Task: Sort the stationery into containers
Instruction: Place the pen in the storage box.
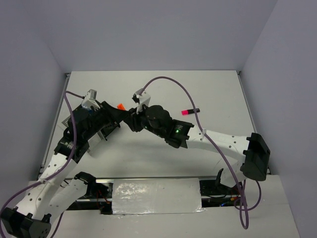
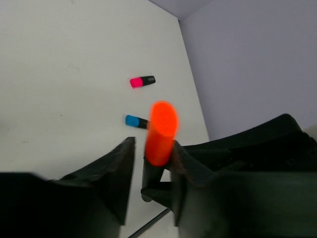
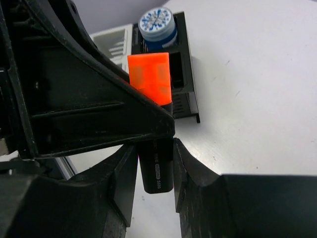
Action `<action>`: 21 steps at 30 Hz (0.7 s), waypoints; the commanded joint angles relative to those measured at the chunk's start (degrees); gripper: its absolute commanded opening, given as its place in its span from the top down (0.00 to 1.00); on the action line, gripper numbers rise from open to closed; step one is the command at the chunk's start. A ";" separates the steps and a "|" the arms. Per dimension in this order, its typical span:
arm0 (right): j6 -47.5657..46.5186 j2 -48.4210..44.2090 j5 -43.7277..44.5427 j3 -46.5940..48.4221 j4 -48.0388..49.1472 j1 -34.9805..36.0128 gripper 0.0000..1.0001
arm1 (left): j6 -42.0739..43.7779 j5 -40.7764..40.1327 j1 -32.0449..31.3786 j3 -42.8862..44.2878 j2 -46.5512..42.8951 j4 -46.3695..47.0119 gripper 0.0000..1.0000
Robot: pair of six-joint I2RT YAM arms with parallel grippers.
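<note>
An orange-capped black marker (image 3: 150, 79) hangs in the air between both grippers, above the table beside the containers. My right gripper (image 3: 154, 147) is shut on its black barrel. My left gripper (image 2: 152, 145) stands round the orange cap (image 2: 161, 130): one finger touches the cap, and a gap shows at the other. From above, the two grippers meet at the orange cap (image 1: 120, 105). A pink-capped marker (image 2: 142, 81) and a blue-capped marker (image 2: 136, 121) lie on the table. A blue-white patterned roll (image 3: 156, 24) stands in the black box (image 3: 184, 59) of the organizer.
The white-grey slotted box (image 3: 115, 42) joins the black one and is largely hidden by my left arm. The pink-capped marker (image 1: 189, 111) lies right of the right arm's wrist. Purple cables loop over both arms. Walls close the table's back and sides.
</note>
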 commanded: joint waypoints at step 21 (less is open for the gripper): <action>0.18 -16.38 0.56 -21.94 5.16 -9.34 0.00 | 24.48 -69.00 8.03 17.74 12.99 -13.22 1.00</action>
